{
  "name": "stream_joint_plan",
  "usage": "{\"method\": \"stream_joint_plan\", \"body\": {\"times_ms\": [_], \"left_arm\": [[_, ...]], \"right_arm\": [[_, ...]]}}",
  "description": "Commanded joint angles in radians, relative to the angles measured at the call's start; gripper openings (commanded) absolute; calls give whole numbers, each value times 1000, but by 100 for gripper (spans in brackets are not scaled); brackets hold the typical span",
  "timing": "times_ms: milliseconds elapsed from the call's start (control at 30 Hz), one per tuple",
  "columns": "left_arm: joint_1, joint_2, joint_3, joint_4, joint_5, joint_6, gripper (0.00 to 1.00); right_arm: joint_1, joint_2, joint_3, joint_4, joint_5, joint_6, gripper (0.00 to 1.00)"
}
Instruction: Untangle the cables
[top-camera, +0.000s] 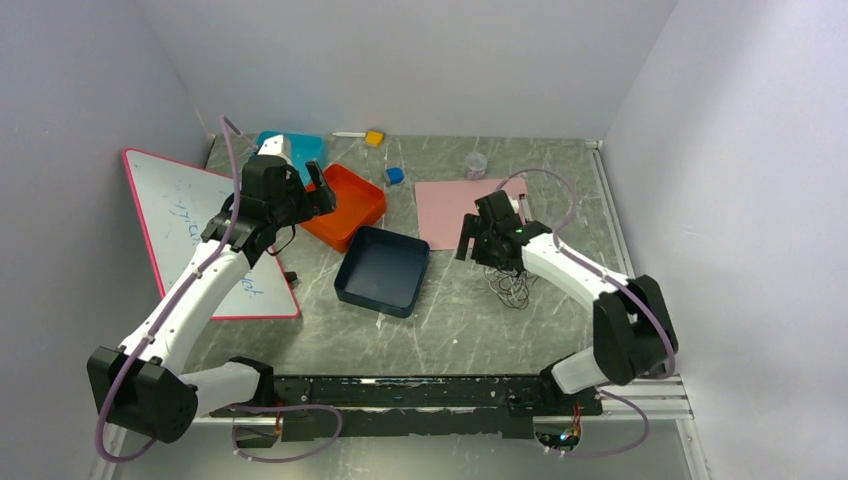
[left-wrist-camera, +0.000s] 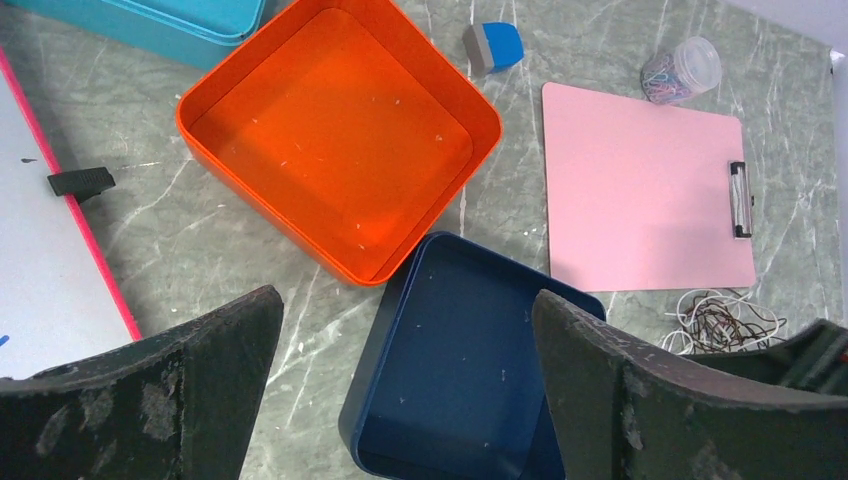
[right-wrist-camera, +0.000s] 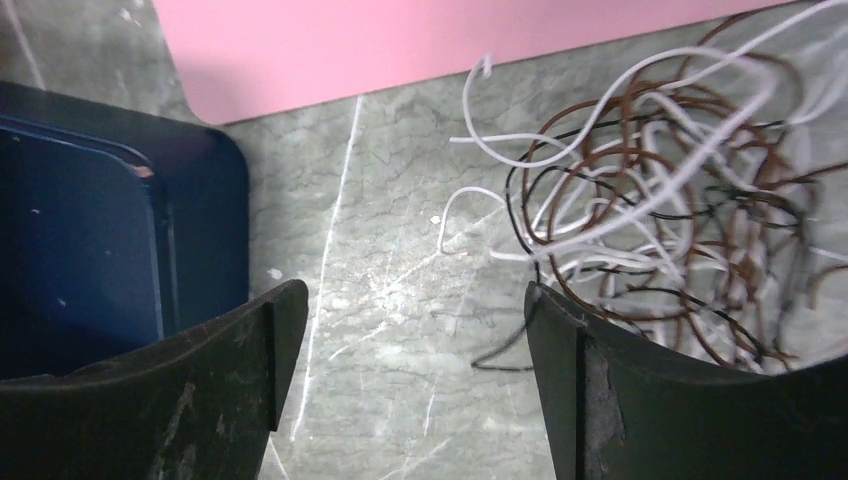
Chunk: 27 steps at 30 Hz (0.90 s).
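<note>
Several thin cables (right-wrist-camera: 660, 200), white, brown and black, lie in one loose tangle on the desk (right-wrist-camera: 400, 250), just beside the pink clipboard (right-wrist-camera: 400, 50). I judge them light, limp and springy; a stray white end (right-wrist-camera: 486, 68) looks the best hold. My right gripper (right-wrist-camera: 410, 310) hangs beside them, jaws wide, empty. My left gripper (left-wrist-camera: 405, 310), equally wide and empty, hangs high by the orange tray.

Light even and diffuse over the grey marbled tabletop (top-camera: 460, 320). Soft shadow under the flat pink clipboard (right-wrist-camera: 400, 50) at 12 o'clock. Near black fingers (right-wrist-camera: 190, 400) of the right gripper (right-wrist-camera: 412, 300) slightly blurred.
</note>
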Motion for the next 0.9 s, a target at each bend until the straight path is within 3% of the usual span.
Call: {"method": "stream_joint_plan", "body": {"times_ms": [0, 200, 300, 433, 533, 867], "left_arm": [[11, 6, 23, -4, 0, -12, 100], [11, 20, 26, 0, 15, -14, 100], [11, 30, 34, -10, 15, -12, 99], [11, 39, 43, -17, 15, -5, 99], [11, 43, 48, -17, 15, 3, 99], [11, 56, 56, -8, 46, 22, 99]], "right_arm": [[3, -119, 68, -116, 132, -12, 84], [-2, -271, 80, -203, 312, -49, 84], [-92, -270, 77, -235, 369, -67, 85], [-334, -280, 0, -130, 187, -105, 87], [-441, -261, -67, -32, 3, -101, 88], [-450, -116, -233, 204, -295, -8, 84]]}}
